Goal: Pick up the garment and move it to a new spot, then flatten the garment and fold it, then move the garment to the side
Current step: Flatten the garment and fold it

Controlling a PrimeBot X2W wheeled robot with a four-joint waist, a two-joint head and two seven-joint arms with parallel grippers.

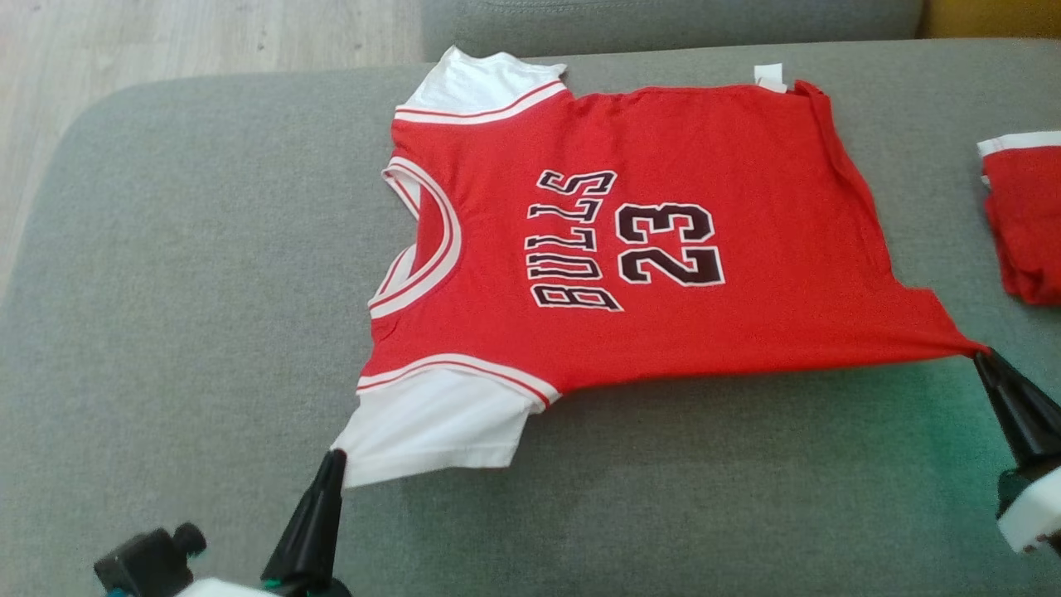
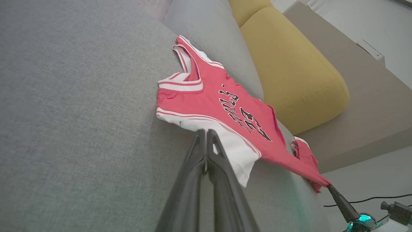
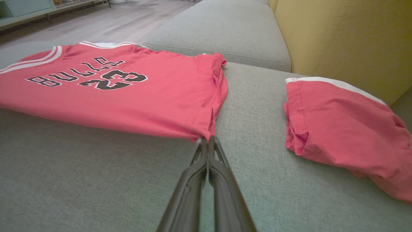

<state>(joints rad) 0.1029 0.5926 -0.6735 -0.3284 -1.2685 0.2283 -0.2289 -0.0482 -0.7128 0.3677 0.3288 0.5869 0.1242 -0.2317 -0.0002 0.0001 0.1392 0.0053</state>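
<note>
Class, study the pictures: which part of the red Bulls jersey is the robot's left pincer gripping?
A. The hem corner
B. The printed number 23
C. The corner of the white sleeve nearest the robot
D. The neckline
C: the left pincer is shut on the corner of the jersey at its near white sleeve.

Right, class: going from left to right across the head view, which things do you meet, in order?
left gripper → jersey → right gripper. The folded red garment is left out, since it sits over the same stretch as the right gripper.
</note>
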